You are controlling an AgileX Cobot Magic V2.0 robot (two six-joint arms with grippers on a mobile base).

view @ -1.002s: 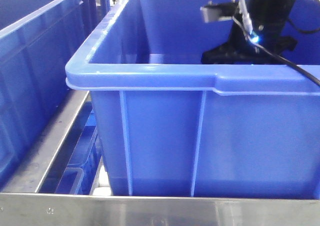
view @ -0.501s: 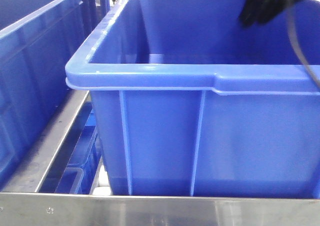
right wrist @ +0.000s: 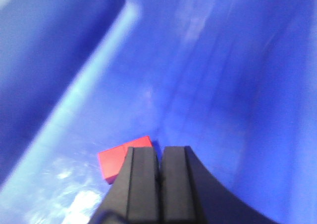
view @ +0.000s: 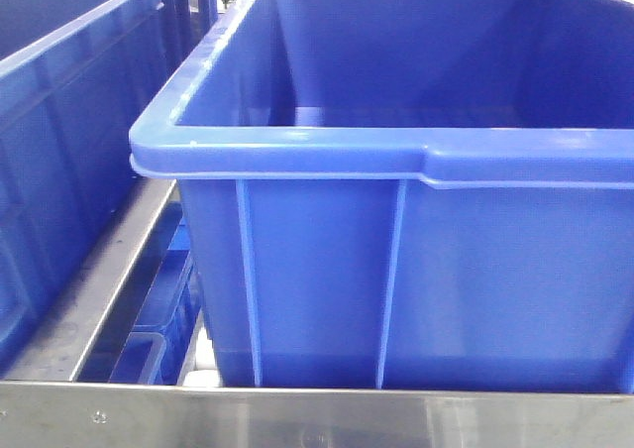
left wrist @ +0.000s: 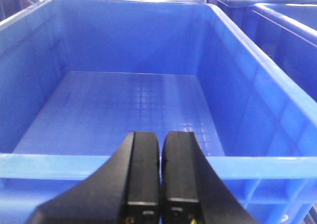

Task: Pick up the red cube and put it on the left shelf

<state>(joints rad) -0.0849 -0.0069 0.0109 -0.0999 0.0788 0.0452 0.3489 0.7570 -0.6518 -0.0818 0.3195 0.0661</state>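
The front-facing view shows a large blue plastic bin [view: 396,170] filling most of the picture, with a thick rolled rim and two raised vertical ribs on its near wall. It sits on a metal frame [view: 297,418] whose steel rail crosses the bottom of the picture; two small screw heads show on that rail. A second blue bin [view: 59,121] stands just beside it on the left, with a narrow gap between them through which more blue plastic shows lower down. No arm appears in this view. No brand, label or writing can be read on any bin or on the frame in any of the three views.

In the left wrist view the left gripper [left wrist: 161,174] hangs above the near rim of a blue crate [left wrist: 247,85], looking down its length. Its two black jaws are pressed together with only a thin seam between them and nothing held. The crate's floor bears a faint square grid pattern, and further blue crates [left wrist: 287,21] line up to the right and behind.

The right wrist view is blurred. The right gripper [right wrist: 158,184] is moving above the blue bins. Its jaws are nearly shut. The red cube [right wrist: 116,159] is at the jaw tips, showing to their left, its right part hidden behind them. Whether the tips touch it cannot be told.
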